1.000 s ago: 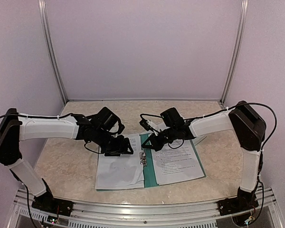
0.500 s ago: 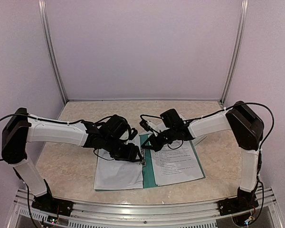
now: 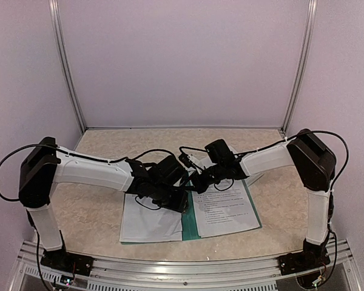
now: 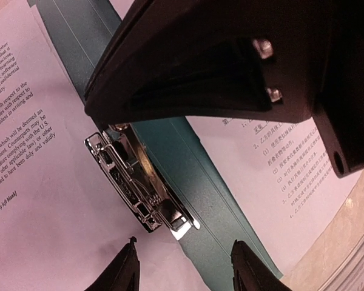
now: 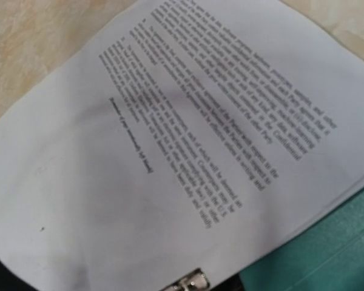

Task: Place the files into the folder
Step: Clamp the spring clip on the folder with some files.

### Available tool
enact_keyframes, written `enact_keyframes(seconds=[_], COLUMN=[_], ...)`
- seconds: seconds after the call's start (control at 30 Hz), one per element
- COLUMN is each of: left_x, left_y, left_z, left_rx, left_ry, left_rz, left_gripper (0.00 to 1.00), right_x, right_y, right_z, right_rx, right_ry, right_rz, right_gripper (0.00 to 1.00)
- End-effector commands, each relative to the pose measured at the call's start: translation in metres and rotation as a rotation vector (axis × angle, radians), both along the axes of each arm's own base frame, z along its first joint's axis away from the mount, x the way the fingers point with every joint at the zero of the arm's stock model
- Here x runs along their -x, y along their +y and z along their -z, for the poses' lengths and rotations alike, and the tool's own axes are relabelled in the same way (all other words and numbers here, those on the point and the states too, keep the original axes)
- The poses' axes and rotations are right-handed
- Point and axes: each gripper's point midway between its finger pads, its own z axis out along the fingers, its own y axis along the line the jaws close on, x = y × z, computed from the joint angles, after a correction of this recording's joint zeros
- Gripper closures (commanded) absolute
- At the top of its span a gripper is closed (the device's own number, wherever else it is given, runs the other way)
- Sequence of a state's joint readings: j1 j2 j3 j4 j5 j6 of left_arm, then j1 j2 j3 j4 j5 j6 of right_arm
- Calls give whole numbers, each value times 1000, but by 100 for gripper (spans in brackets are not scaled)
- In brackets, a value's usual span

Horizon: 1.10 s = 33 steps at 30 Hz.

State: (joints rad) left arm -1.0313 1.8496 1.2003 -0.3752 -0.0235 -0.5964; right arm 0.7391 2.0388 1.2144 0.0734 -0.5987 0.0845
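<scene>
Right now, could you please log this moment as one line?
folder: open, flat | files: on both leaves | left gripper: open, by clip | right gripper: shut

Top external: bright, even overhead light, pinkish cast, faint soft shadows.
Left wrist: sharp, warm tint; glare on silver clip (image 4: 139, 182) at 7 o'clock; black right-arm housing (image 4: 230, 54) underexposed, 12 to 3 o'clock.
Right wrist: dimmer, soft-focus; printed sheet (image 5: 170, 139) text smeared, shading toward 7 o'clock.

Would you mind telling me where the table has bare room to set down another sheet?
The far strip of table between the back wall and both arms is bare, as is the patch right of the folder. The middle is crowded: left gripper and right gripper meet over the metal clip.
</scene>
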Motion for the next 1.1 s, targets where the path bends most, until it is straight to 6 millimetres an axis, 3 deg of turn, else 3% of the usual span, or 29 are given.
enact_keyframes(seconds=[0.0, 0.37, 0.63, 1.07], left_x=[-10, -9, -7, -1], left_y=[5, 6, 0, -10], left_z=[12, 41, 40, 29], left_rx=[-129, -248, -239, -236], left_ry=[-45, -11, -17, -92], left_rz=[-67, -142, -127, -74], left_gripper=[51, 56, 50, 51], right_x=[11, 10, 9, 8], right_y=[-16, -14, -12, -11], right_z=[40, 38, 36, 35], right_rx=[105, 98, 93, 91], right_ry=[88, 89, 89, 83], right_rz=[15, 12, 12, 8], right_gripper=[100, 100, 100, 100])
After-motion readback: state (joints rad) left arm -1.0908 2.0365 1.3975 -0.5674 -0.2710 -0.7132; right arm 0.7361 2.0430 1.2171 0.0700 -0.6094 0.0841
